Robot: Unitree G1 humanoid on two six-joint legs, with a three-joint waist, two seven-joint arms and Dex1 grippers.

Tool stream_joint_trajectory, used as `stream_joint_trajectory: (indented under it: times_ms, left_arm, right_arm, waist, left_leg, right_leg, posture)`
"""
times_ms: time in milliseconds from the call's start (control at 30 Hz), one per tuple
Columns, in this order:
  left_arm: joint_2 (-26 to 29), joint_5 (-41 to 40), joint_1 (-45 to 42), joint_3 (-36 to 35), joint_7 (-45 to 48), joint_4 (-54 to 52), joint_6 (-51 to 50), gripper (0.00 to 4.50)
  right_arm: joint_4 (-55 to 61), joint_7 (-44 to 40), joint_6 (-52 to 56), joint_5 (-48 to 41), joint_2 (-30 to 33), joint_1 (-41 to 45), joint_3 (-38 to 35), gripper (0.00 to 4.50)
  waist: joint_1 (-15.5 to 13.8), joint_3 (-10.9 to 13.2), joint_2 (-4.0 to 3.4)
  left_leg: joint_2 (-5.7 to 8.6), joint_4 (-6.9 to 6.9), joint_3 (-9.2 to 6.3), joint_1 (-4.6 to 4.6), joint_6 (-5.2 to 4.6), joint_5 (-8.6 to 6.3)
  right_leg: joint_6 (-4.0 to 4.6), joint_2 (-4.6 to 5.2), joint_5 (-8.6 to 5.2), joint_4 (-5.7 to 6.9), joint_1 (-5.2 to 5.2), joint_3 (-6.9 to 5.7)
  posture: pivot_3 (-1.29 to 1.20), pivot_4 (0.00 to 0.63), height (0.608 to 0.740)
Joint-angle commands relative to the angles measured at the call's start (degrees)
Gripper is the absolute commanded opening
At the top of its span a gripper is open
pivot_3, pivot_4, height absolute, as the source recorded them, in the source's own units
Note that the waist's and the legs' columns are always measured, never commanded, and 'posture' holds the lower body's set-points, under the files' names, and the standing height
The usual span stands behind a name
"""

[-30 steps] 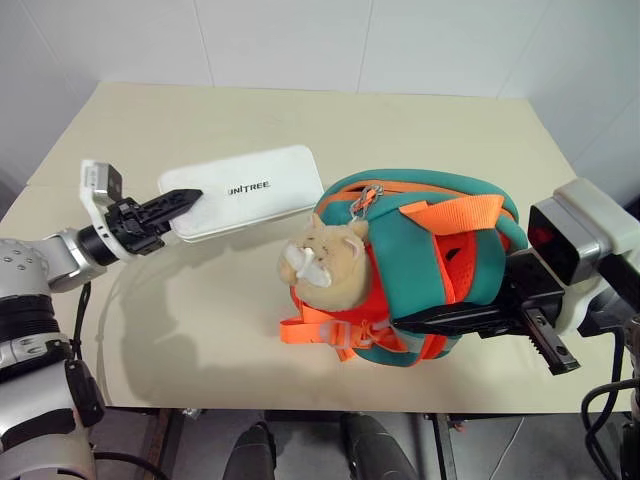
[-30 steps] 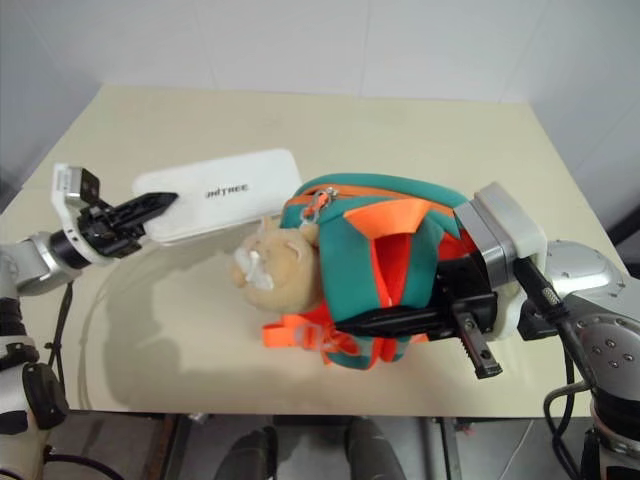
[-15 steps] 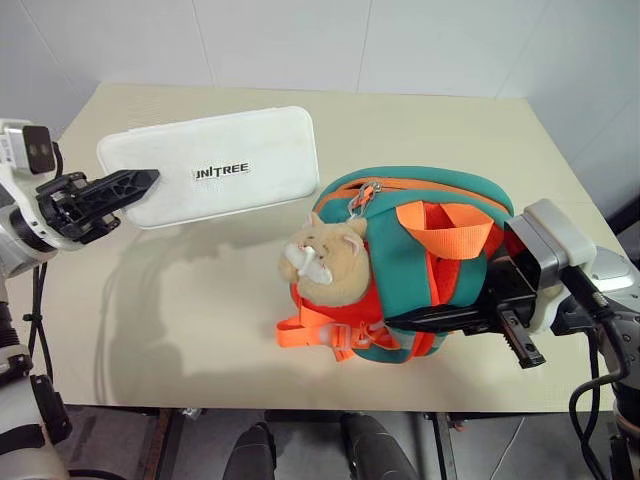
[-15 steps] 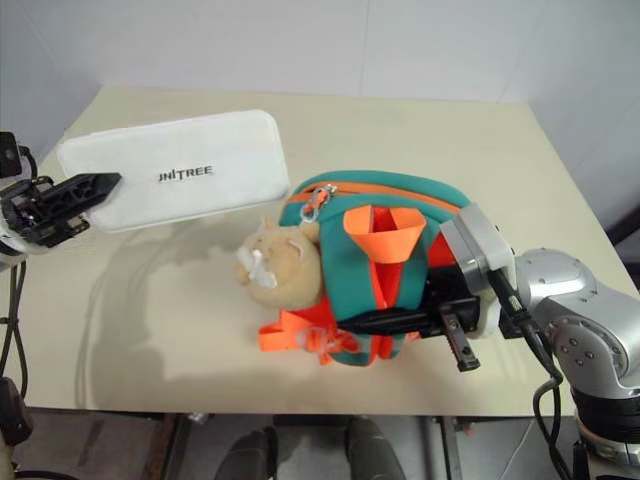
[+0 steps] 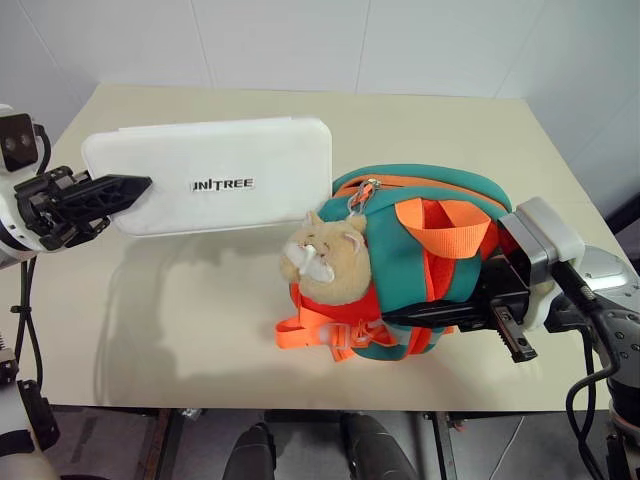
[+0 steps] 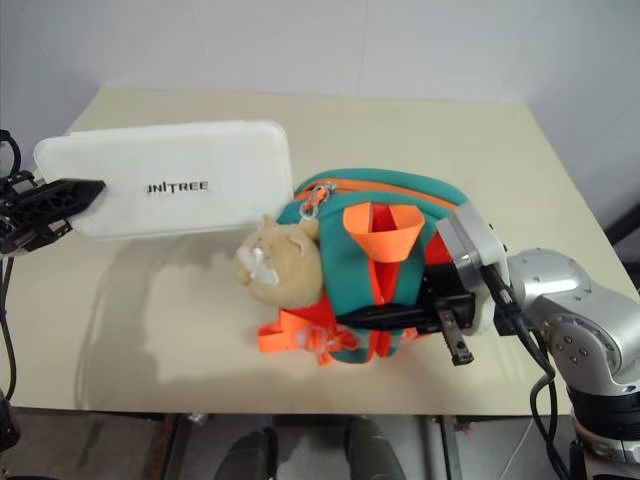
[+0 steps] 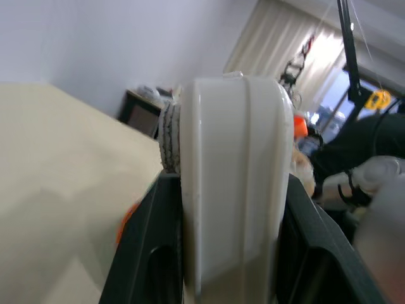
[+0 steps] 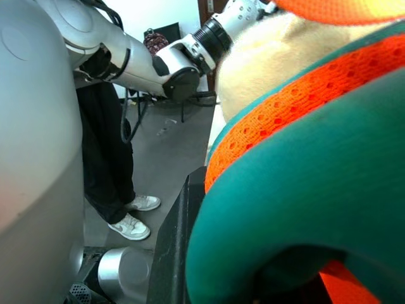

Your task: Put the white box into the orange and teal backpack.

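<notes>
The white box [image 5: 215, 175], flat with dark lettering, hangs in the air over the table's left half, its lettered face turned toward the head camera. My left gripper [image 5: 138, 186] is shut on the box's left end. In the left wrist view the box's edge [image 7: 231, 190] stands between the two black fingers [image 7: 145, 253]. The orange and teal backpack [image 5: 440, 265] rests on the table at the right, with a beige plush head [image 5: 325, 262] on its left side. My right gripper [image 5: 435, 315] is shut on the backpack's lower teal edge [image 8: 304, 209].
The beige table [image 5: 200, 320] ends just in front of the backpack, and white walls rise behind it. A person's legs [image 8: 117, 183] in dark trousers and white shoes stand on the floor in the right wrist view.
My left gripper has lifted the white box higher, drawn it left and back, and rolled it so the lettered face turns toward the camera. The backpack and right gripper hardly moved.
</notes>
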State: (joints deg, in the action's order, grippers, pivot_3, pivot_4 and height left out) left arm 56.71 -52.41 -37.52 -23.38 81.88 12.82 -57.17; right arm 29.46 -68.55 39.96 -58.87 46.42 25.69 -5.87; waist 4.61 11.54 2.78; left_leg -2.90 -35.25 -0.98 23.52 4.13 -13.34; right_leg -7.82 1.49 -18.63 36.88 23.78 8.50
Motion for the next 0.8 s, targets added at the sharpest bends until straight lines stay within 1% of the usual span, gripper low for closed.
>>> stream_joint_trajectory:
  times_ms: [33, 233, 367, 467, 533, 667, 800]
  left_arm:
    - [2.1, 0.6, 0.2, 1.4, 3.9, -2.3, 2.8, 1.29]
    - [3.6, 5.4, -1.5, 8.2, 8.8, -2.3, 8.7, 1.29]
    - [2.4, 8.4, -4.9, 12.8, 8.3, -1.7, 13.1, 1.29]
    - [-0.4, 10.5, -8.8, 16.4, 5.6, -1.8, 15.2, 1.29]
    - [-2.0, 11.3, -10.6, 17.6, 4.7, -1.7, 15.5, 1.29]
    - [-7.5, 10.3, -14.5, 18.9, 1.4, -3.0, 12.8, 1.29]
    - [-11.0, 9.7, -15.8, 20.0, -1.1, -5.0, 9.0, 1.29]
  right_arm:
    - [0.3, -0.4, -1.4, 0.3, -0.5, 1.0, -0.4, 0.00]
    - [-0.6, -1.1, -2.2, 1.6, -1.1, 1.3, 0.4, 0.00]
    - [-1.1, -1.0, -2.5, 2.2, -2.1, 1.9, 1.0, 0.00]
    - [-1.4, -1.0, -3.1, 3.0, -3.1, 1.7, 1.3, 0.00]
    - [-1.5, -1.1, -3.3, 3.4, -3.5, 1.7, 1.4, 0.00]
    - [-2.0, -1.5, -6.0, 6.4, -4.8, 0.1, 2.8, 0.00]
    - [-2.9, -1.7, -8.4, 9.5, -6.2, -1.1, 4.7, 0.00]
  waist:
    - [-0.1, 0.0, 0.00]
    - [-0.1, 0.0, 0.00]
    - [-0.2, 0.0, 0.00]
    - [-0.3, 0.0, -0.01]
    - [-0.5, 0.0, -0.01]
    - [-0.7, 0.0, -0.01]
    - [-0.5, 0.0, -0.01]
  left_leg:
    - [0.00, 0.00, 0.00, 0.00, 0.00, 0.00]
    - [0.00, 0.00, 0.00, -0.05, 0.00, 0.00]
    - [0.00, -0.02, 0.00, -0.07, -0.01, 0.00]
    - [0.00, -0.02, 0.00, -0.08, -0.01, -0.01]
    - [0.00, -0.03, 0.00, -0.08, -0.01, -0.01]
    - [0.00, -0.06, 0.00, -0.07, -0.03, -0.01]
    - [0.00, -0.11, 0.00, -0.07, -0.05, -0.03]
  right_leg:
    - [0.02, 0.00, -0.01, 0.00, 0.00, 0.00]
    - [0.03, 0.00, -0.02, 0.00, -0.06, 0.00]
    - [0.02, -0.01, -0.02, 0.00, -0.09, 0.00]
    - [0.02, -0.01, -0.02, 0.00, -0.10, 0.00]
    - [0.01, -0.02, -0.03, 0.02, -0.11, -0.01]
    - [-0.02, -0.03, -0.04, 0.04, -0.11, 0.00]
    - [-0.06, -0.04, -0.05, 0.11, -0.10, 0.02]
  posture:
    - [0.00, 0.150, 0.740]
    - [0.00, 0.150, 0.740]
    - [0.00, 0.150, 0.740]
    - [0.00, 0.150, 0.740]
    - [0.00, 0.150, 0.740]
    - [0.00, 0.150, 0.740]
    - [0.00, 0.150, 0.740]
